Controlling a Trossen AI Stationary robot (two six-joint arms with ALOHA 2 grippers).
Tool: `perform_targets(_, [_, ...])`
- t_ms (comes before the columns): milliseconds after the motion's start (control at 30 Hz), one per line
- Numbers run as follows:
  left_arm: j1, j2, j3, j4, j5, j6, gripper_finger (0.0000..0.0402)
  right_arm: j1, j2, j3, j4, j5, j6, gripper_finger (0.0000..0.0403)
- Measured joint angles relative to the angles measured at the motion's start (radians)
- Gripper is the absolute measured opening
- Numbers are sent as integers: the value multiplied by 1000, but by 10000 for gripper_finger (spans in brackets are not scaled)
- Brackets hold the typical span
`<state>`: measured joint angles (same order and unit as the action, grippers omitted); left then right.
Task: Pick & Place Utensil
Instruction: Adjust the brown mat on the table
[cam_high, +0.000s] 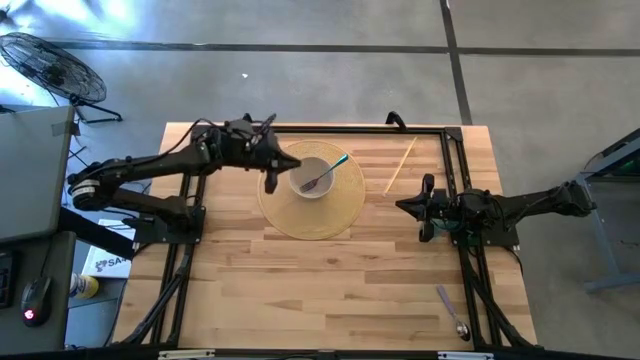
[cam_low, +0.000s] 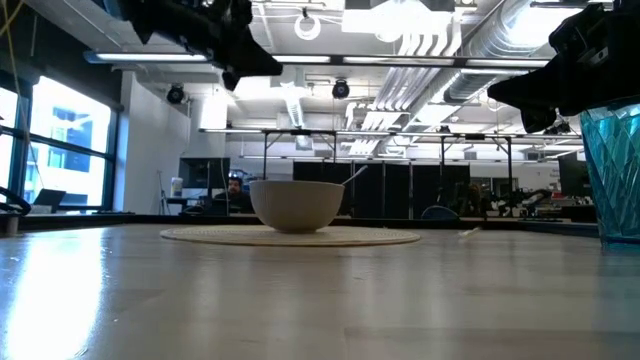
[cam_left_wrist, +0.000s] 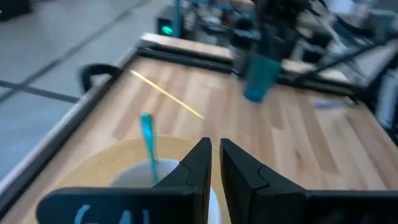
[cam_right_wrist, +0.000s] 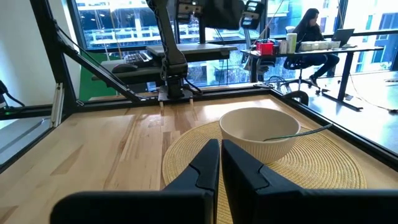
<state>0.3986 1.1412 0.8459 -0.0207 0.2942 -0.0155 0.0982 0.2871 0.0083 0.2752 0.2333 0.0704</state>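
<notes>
Bench (cam_high: 240, 280) of pale wood carries a round woven mat (cam_high: 345, 205) near its far edge, and a cream bowl (cam_high: 313, 178) sits on the mat. The high view shows a fork (cam_high: 322, 178) with a teal handle leaning in the bowl, handle over the rim; from the low view only a thin handle tip shows above the bowl. The left end effector (cam_high: 272, 176) hovers at the bowl's left rim, its fingers (cam_left_wrist: 198, 163) nearly together and empty (the left wrist view shows a narrow gap). A chopstick (cam_high: 401, 165) lies right of the mat. The right end effector (cam_high: 429, 209) rests closed and empty near the right edge, arm stretched toward the mat. A spoon (cam_high: 452, 312) lies by the near right corner. The near half of the bench lies open.
</notes>
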Motion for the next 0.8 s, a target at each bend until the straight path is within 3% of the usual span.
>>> perform_targets(167, [-76,-16,-8,24,34,41,32,0,0,0,0,0,0,12])
perform_targets(400, [-204,-15,-7,170,31,-24,32,0,0,0,-1,0,0,12])
perform_targets(800, [-374,-14,-8,143,-67,-72,32,0,1,0,68,21,2,12])
